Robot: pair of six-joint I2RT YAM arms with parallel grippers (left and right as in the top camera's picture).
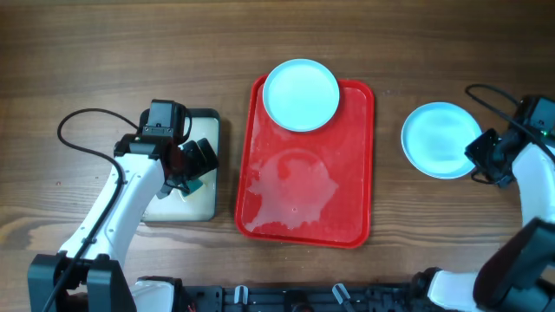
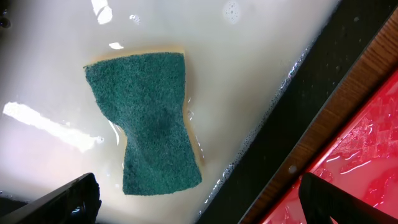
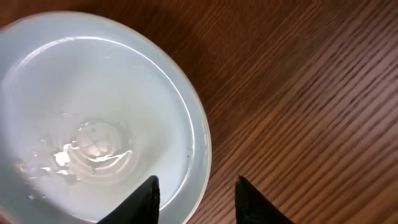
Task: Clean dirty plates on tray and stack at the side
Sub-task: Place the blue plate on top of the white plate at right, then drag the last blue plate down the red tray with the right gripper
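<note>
Sponge (image 2: 146, 121) half-hidden beneath left end effector (image 1: 192, 165)

We see the overhead view brightly and evenly lit from above: the grain of the wooden table (image 1: 87, 52) is sharp, and shadows are faint and soft-edged. Toward the worktop's near edge, the red tray (image 1: 355, 173) carries a pale wet sheen. In the left wrist view, hard white glare streaks lie on the soapy water (image 2: 249, 62) around the crisp green sponge (image 2: 149, 118). The fingertips (image 2: 62, 202) of the left gripper (image 2: 202, 202) are dark and blurred. In the right wrist view, highlights glint inside the pale blue plate (image 3: 93, 112), whose upper rim looks soft, while the wood grain stays crisp.
</note>
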